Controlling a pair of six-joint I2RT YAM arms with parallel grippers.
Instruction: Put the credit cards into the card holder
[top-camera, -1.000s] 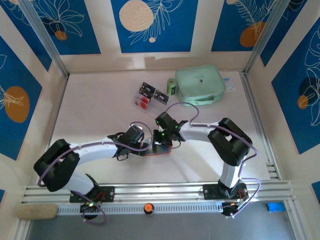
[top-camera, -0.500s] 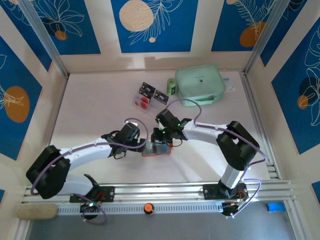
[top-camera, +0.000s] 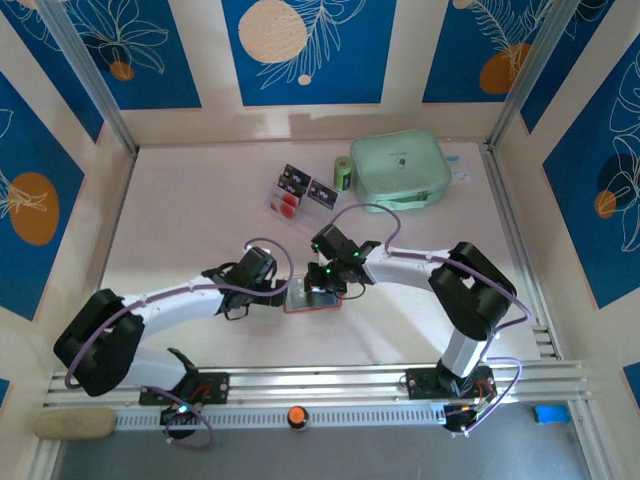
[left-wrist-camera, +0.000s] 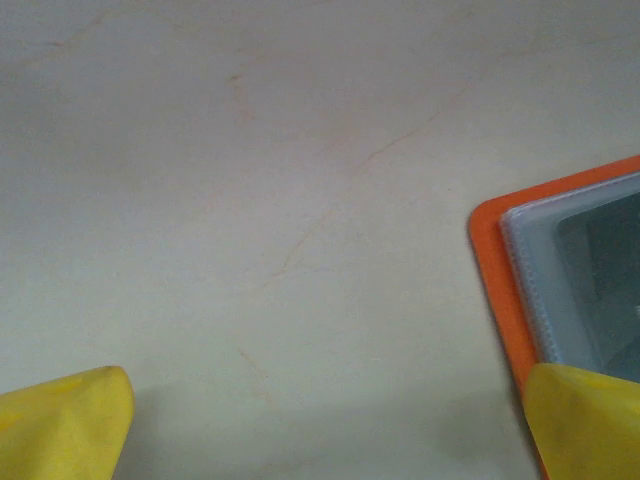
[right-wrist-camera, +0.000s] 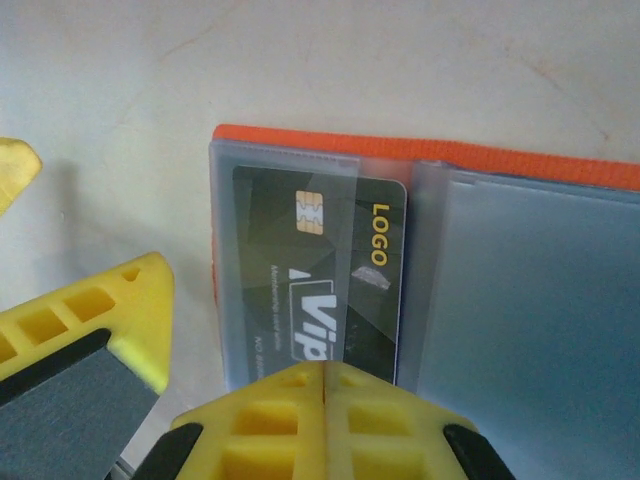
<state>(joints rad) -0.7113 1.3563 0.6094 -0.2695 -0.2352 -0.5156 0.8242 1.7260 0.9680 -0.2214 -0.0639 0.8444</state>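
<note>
Though unfolded, holder (right-wrist-camera: 520, 300) beneath right hand (right-wrist-camera: 327, 378)

Cannot see the lower end of the card (right-wrist-camera: 310, 250) behind the closed right gripper (right-wrist-camera: 325, 385), follow the holder (right-wrist-camera: 530, 290) past either wrist view's edge, or read print on the loose cards (top-camera: 295, 182).

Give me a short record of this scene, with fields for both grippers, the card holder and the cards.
card holder: lies open on the table
black card: partly inside its clear pocket
right gripper: shut, tips at that card's edge
left gripper: open, at the holder's corner
other cards: farther back on the table
</note>
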